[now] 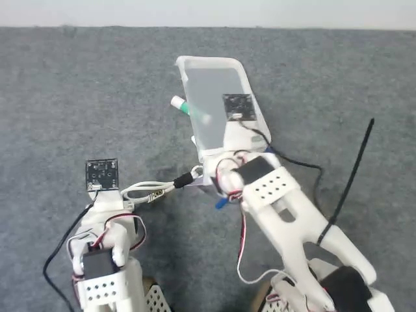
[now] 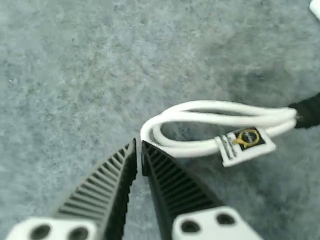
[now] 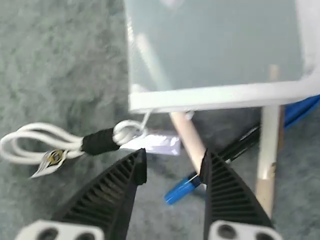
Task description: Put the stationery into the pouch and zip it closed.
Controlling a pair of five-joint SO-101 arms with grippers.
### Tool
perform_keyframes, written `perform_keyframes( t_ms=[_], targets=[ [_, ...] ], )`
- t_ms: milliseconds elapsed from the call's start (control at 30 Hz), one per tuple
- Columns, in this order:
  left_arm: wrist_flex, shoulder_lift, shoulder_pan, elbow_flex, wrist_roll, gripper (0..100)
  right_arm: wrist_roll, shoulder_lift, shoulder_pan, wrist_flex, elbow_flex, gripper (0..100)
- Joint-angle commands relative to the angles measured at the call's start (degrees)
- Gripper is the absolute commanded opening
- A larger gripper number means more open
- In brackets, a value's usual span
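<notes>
1. Right wrist view: the right gripper (image 3: 172, 167), fingers apart, hangs over pens (image 3: 182, 189) lying at the pouch (image 3: 215, 50) edge.
2. The left gripper (image 2: 139, 152), fingers together and empty, sits just beside the white cord loop (image 2: 210, 125).

Counted items: 2 claws are shown (left claw (image 2: 139, 150), right claw (image 3: 172, 162)), with 1 pouch (image 1: 214, 84), 1 white cord loop (image 2: 240, 119), 1 tag (image 2: 245, 144) and 1 blue pen (image 3: 181, 191); further pens cannot be counted.

Translucent white pouch (image 1: 209, 88), white cord loop (image 2: 240, 118), blue pen (image 3: 180, 190), speckled grey tabletop (image 1: 65, 97)
</notes>
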Motion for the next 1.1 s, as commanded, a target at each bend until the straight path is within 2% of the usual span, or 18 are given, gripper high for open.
perform_keyframes(
  t_ms=[0,233,433,733,1067],
  targets=[
    [-2.55,-1.32,-0.35,-1.54,-0.26,1,-2.46,-3.21,-4.26,0.92,-4.13,18.0],
    [-2.29,-1.32,-0.35,-1.45,0.26,12,-6.42,-3.21,-11.74,0.48,-4.22,18.1],
    [-1.32,-1.32,-0.35,-1.54,3.78,18,-9.14,-2.59,-13.14,-3.38,-4.13,18.2],
    [-1.41,-1.32,-0.44,-1.45,3.78,18,-12.84,14.02,-13.14,-5.58,-13.71,18.2],
    [-1.32,-1.32,-0.44,-1.45,3.78,18,-13.45,29.23,-13.14,-5.23,-22.33,17.7]
  ],
)
